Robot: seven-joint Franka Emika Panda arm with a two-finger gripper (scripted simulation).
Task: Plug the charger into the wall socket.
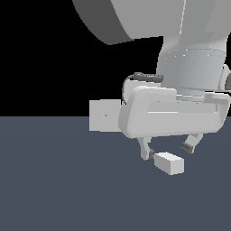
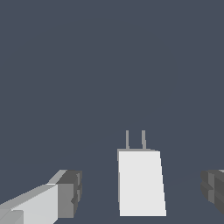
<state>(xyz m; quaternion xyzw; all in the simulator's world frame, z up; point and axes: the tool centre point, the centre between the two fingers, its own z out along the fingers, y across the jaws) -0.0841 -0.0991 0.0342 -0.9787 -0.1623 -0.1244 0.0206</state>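
Grey floor (image 1: 54, 189); wall socket (image 1: 103, 115) almost fully in view.

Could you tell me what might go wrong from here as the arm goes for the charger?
The gripper is open, with gaps on both sides of the charger, so uneven closing could push or twist it. The two thin prongs might then point off-line. The wall socket stands partly behind the hand in the exterior view, so the hand may crowd it during the approach.

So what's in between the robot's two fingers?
The charger sits in the gap of the open gripper, with bare floor on either side of it. Neither finger touches it. The wrist view shows this best.
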